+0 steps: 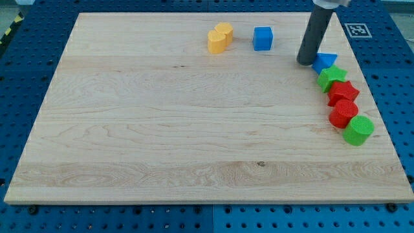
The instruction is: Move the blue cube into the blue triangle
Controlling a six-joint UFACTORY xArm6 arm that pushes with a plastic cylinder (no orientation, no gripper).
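Tip (305,62) touches blue triangle (325,61), blue cube (262,38) sits leftward on the desk (162,129); end effector grips nothing.

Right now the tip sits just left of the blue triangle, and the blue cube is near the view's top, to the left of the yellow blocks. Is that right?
Not quite. The camera view shows the blue cube to the right of the yellow blocks, not left. The rest holds: my tip sits just left of the blue triangle.

No readable words, numbers or brands appear anywhere. The only sign is a small black-and-white square fiducial marker (356,30) on the blue perforated table (26,77), its pattern unreadable.
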